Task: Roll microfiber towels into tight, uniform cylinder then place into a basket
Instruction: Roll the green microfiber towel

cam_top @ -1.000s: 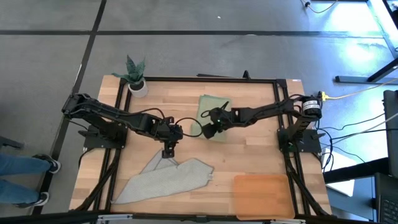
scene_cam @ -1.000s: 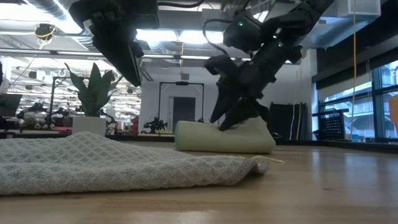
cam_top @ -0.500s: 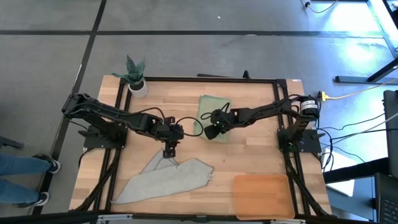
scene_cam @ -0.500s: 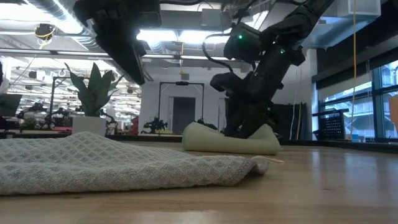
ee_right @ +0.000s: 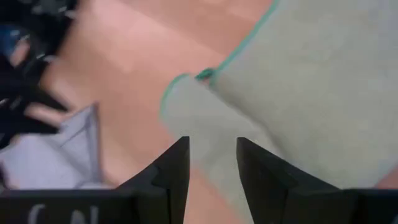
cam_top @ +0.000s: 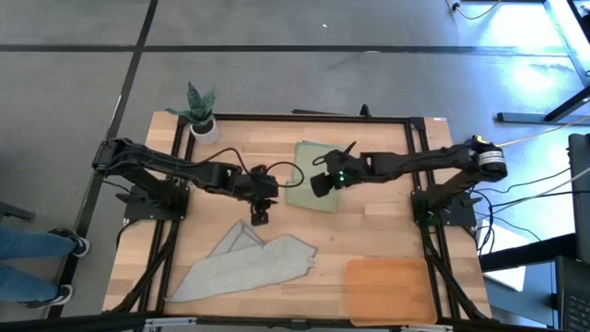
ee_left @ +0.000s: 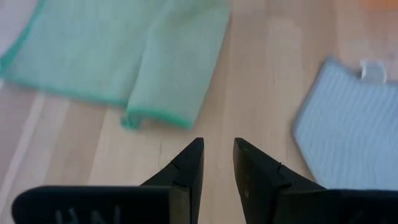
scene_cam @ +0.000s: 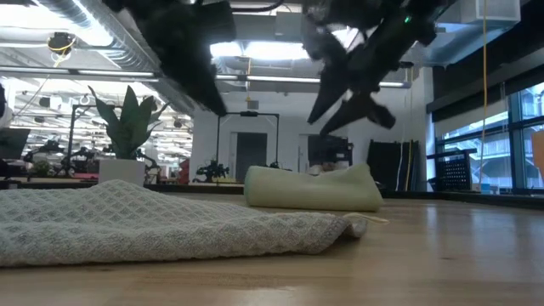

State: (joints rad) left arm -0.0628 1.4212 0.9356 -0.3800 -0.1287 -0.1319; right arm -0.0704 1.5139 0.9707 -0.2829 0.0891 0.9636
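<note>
At the near edge of the desk (cam_top: 369, 235), on the right side, lies the flat orange-brown basket (cam_top: 389, 289), with nothing in it. To its left, also near the front, the grey towel (cam_top: 244, 266) is spread loosely on the wood, with one folded corner that points toward the middle of the desk. In the low view this grey towel (scene_cam: 161, 225) fills the foreground as a flat wrinkled layer.

Farther back, near the middle of the desk, the left gripper (cam_top: 261, 218) hangs over bare wood, between the grey towel and the green towel (cam_top: 309, 180). Its fingers (ee_left: 188, 171) are a little apart and hold nothing. In the left wrist view the green towel (ee_left: 134, 56) lies ahead of it, with one edge rolled or folded over, and the grey towel (ee_left: 354, 134) is at the side.

The right gripper (cam_top: 318, 184) is above the front part of the green towel. In the low view it is lifted clear of the cloth (scene_cam: 310, 189), which rests on the desk as a low, partly rolled bundle. Its fingers (ee_right: 171, 171) are apart and empty, with the green towel (ee_right: 298, 106) under them.

At the far left corner of the desk stands a small potted plant (cam_top: 201, 115).
</note>
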